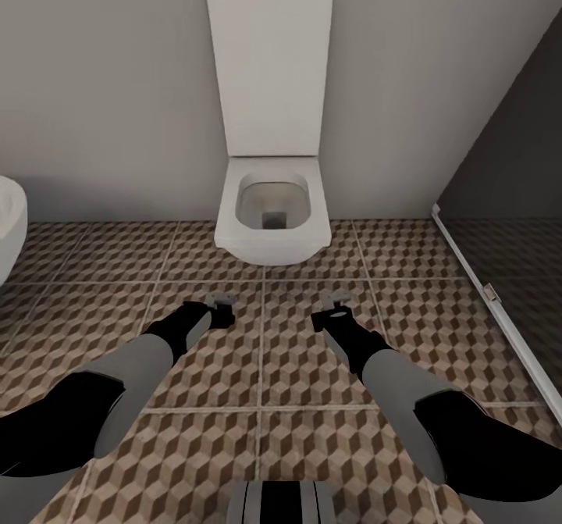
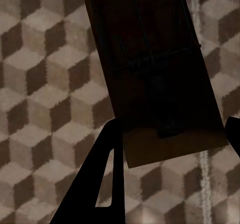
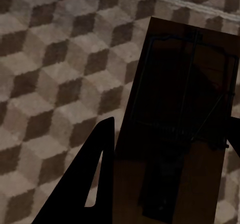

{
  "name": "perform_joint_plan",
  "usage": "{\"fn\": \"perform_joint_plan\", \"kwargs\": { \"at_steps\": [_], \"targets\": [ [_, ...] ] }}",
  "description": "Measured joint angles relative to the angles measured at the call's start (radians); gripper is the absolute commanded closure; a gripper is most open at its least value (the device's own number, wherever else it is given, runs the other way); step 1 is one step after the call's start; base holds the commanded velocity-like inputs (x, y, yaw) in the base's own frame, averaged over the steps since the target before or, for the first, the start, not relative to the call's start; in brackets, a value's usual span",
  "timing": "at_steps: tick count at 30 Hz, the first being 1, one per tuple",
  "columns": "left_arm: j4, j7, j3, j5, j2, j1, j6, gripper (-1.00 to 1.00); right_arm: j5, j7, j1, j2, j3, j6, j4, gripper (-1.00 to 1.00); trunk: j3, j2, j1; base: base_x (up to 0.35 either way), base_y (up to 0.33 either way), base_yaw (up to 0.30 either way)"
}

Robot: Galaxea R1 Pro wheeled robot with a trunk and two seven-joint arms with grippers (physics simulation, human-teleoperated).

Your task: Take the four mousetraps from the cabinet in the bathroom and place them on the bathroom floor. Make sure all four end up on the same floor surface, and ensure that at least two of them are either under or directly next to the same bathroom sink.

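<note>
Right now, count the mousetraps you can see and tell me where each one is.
2. One mousetrap is held in the left gripper, the other mousetrap in the right gripper, both above the tiled floor before the toilet. Others may be elsewhere.

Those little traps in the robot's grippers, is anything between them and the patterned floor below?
Nothing visible. Each wrist view shows a mousetrap held over bare cube-patterned tiles. The toilet stands farther ahead, beyond both grippers.
</note>
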Motion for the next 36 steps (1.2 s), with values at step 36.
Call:
{"fn": "perform_joint_plan", "kwargs": {
  "at_steps": [36],
  "targets": [
    [0.001,0.000,-0.002,0.000,-0.001,0.000,-0.001,1.00,0.001,0.000,0.000,0.000,0.000,0.000,0.000,1.00,-0.097,-0.006,0.011,0.000,0.000,0.000]
  ]
}}
